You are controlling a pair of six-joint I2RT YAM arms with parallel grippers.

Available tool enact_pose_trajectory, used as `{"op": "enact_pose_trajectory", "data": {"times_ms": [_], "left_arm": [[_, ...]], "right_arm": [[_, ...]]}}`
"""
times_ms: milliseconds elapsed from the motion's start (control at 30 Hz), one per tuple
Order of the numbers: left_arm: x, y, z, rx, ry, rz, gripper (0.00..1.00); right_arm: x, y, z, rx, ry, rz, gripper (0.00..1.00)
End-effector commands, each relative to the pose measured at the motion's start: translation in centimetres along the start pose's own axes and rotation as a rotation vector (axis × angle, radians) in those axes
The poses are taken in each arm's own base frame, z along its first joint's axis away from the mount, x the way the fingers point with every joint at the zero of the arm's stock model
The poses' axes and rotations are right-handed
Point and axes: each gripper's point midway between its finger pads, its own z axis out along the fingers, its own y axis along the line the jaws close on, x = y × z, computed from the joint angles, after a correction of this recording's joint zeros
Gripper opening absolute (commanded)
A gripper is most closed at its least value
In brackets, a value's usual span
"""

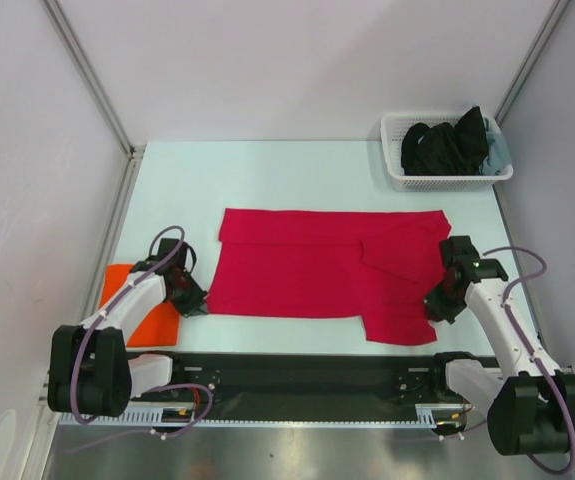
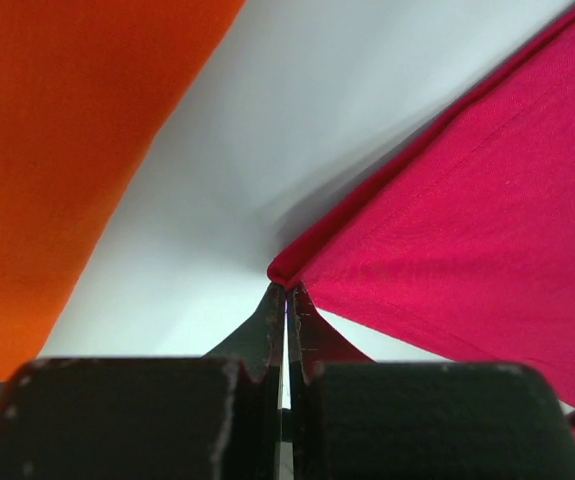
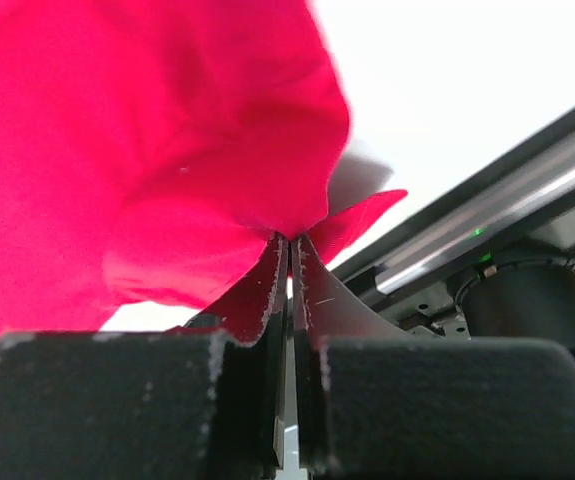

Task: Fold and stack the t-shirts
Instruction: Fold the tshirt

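The crimson red t-shirt (image 1: 317,270) lies spread flat across the middle of the table, its right part folded over. My left gripper (image 1: 193,300) is shut on the shirt's near left corner (image 2: 285,270). My right gripper (image 1: 437,305) is shut on the shirt's near right part (image 3: 217,170), which bunches above the fingertips. The bright orange t-shirt (image 1: 132,300) lies folded at the table's left edge, partly under the left arm; it also fills the left of the left wrist view (image 2: 57,150).
A white lattice basket (image 1: 402,175) holding dark clothes stands at the back right. A black rail (image 1: 297,375) runs along the near edge, also seen in the right wrist view (image 3: 487,230). White walls enclose the table on three sides.
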Motion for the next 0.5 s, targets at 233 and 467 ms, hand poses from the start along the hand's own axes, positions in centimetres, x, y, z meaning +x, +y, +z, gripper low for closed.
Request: {"op": "enact_pose_trajectory", "data": {"times_ms": [233, 467], "left_arm": [[-2.2, -0.8, -1.2, -0.032, -0.038, 0.035, 0.00], [-4.6, -4.3, -2.4, 0.014, -0.073, 0.101, 0.00]], "right_arm": [[-5.5, 6.7, -3.7, -0.205, -0.063, -0.343, 0.00], [-9.3, 9.4, -3.1, -0.244, -0.053, -0.395, 0.00]]}}
